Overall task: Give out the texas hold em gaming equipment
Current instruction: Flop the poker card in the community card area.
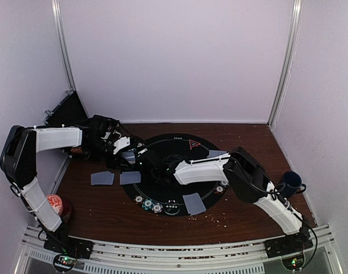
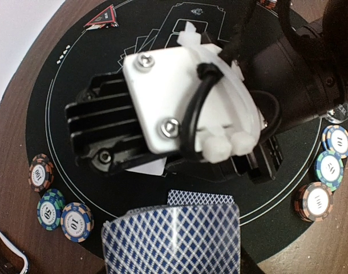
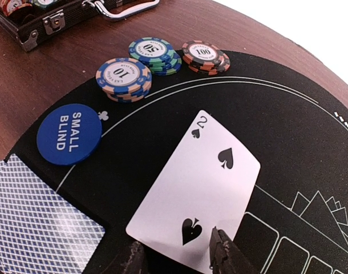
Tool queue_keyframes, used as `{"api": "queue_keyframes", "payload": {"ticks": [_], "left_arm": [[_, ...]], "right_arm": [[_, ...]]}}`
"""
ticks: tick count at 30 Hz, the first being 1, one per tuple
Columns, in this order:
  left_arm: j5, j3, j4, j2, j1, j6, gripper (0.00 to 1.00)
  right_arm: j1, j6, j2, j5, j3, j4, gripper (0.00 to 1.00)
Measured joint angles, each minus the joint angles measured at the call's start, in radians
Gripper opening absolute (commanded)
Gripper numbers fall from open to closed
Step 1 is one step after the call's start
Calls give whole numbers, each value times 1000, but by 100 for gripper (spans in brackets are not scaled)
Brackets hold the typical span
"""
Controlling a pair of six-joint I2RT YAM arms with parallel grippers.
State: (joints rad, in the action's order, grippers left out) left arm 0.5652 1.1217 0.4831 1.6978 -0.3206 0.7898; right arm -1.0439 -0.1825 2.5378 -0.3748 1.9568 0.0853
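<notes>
Fingertips [image 3: 222,257] of my right gripper [image 3: 177,262] stand slightly parted at a corner of the face-up two of spades [image 3: 197,188], so I should rise straight up without dragging it, left gripper [image 1: 127,153] clamping the blue-backed deck [image 2: 174,245].

A smooth, glossy card [image 3: 199,188] is seen just ahead of the right pincer [image 3: 175,251]; the mat [image 3: 288,142] beneath looks matt and cloth-like; farther ahead, chips [image 3: 124,77] look plastic, the table [image 3: 60,63] varnished wood.

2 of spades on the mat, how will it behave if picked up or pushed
The two of spades lies flat on the black mat, so probably hard to get a finger under; a push likely slides it. The blue-backed cards bow visibly, so it's likely thin, light and floppy.
</notes>
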Motion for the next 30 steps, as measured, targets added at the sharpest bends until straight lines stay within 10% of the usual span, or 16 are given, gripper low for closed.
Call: {"api": "queue_keyframes", "payload": {"ticks": [10,30], "left_arm": [[0,0,0,0,0,0,42],[8,0,0,0,0,0,42]], "right_arm": [[19,-13,0,2,5,0,43],[23,-54,-208,79,-214,-59,100]]}}
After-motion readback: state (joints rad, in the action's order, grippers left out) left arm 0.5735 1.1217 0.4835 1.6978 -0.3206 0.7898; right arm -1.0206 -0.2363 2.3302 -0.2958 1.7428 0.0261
